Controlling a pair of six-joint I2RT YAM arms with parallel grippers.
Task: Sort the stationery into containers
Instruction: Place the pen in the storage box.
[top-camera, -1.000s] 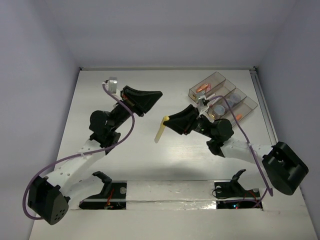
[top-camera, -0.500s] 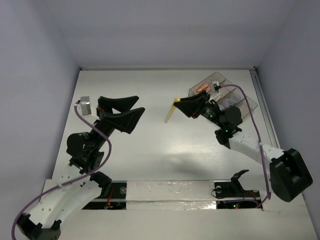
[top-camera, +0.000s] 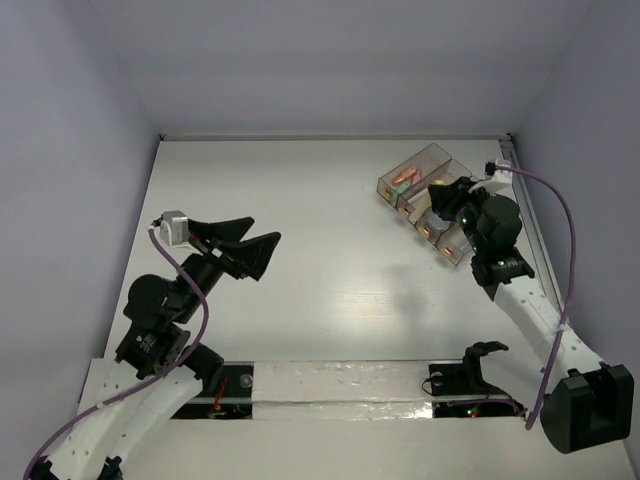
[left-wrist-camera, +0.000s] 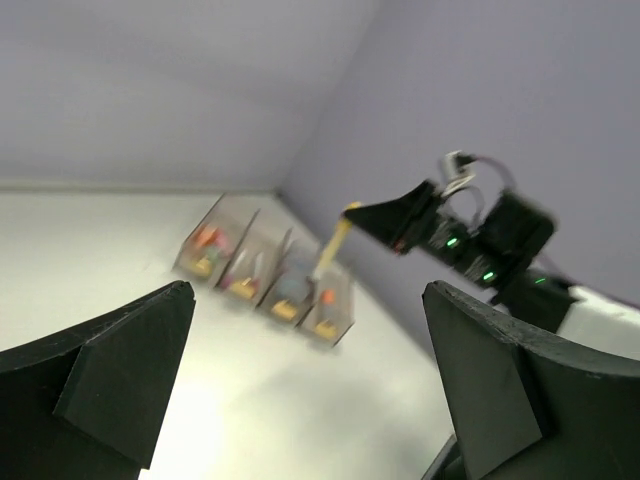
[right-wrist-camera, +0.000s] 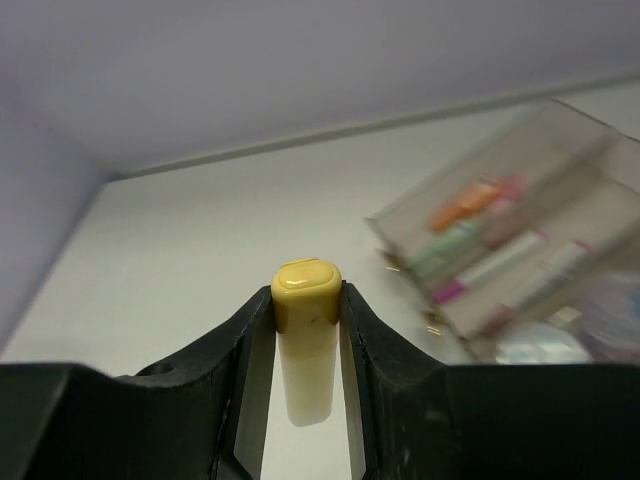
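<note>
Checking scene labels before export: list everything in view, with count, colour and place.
smoky-transparent rectangular plastic bins: four, joined in a staggered row, far right of the table
stubby markers: several, orange, pink and green, in the end bin; too blurred to count
thin white pen: at least one, pink-tipped, in the next bin
round silvery tin: at least one, in a bin further along
stubby yellow marker: one, held over the bins
white table: one, under everything
left gripper: black, open and empty, over the table's left side
right gripper: black, shut on the stubby yellow marker
</note>
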